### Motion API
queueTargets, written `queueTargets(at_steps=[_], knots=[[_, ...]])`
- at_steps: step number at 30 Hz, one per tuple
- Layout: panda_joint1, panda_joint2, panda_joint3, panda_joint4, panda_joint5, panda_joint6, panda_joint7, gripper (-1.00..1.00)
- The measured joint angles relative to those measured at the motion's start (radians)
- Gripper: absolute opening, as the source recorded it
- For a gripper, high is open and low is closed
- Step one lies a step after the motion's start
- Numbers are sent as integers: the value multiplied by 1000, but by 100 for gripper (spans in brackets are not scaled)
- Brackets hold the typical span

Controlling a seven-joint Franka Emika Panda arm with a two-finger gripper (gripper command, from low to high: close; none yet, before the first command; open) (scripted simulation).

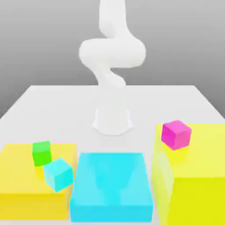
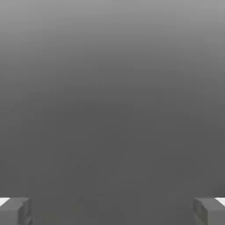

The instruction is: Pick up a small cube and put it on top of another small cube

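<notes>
A small magenta cube sits on the far left corner of a tall yellow block at the exterior view's right. Its shade does not tell me which of the task's two cubes it is, and two other small cubes are in view. The white arm rises from its base at the table's middle and leaves the picture at the top. In the hand view my gripper is open, its grey fingertips far apart with nothing between them, facing plain grey background.
A green cube and a cyan cube rest on a low yellow block at the exterior view's left. A flat cyan block lies between the two yellow blocks. All stand on a white table.
</notes>
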Motion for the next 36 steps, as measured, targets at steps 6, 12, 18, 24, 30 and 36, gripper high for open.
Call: queueTargets(at_steps=[6,12,18,24,30,36], knots=[[8,85,-143,-26,34,38,-104,0],[23,188,-272,-61,72,82,-210,0],[36,305,-385,-96,112,126,-316,0],[45,428,-482,-132,152,170,-422,0],[44,553,-560,-168,190,215,-526,0],[26,671,-615,-204,218,262,-623,0]])
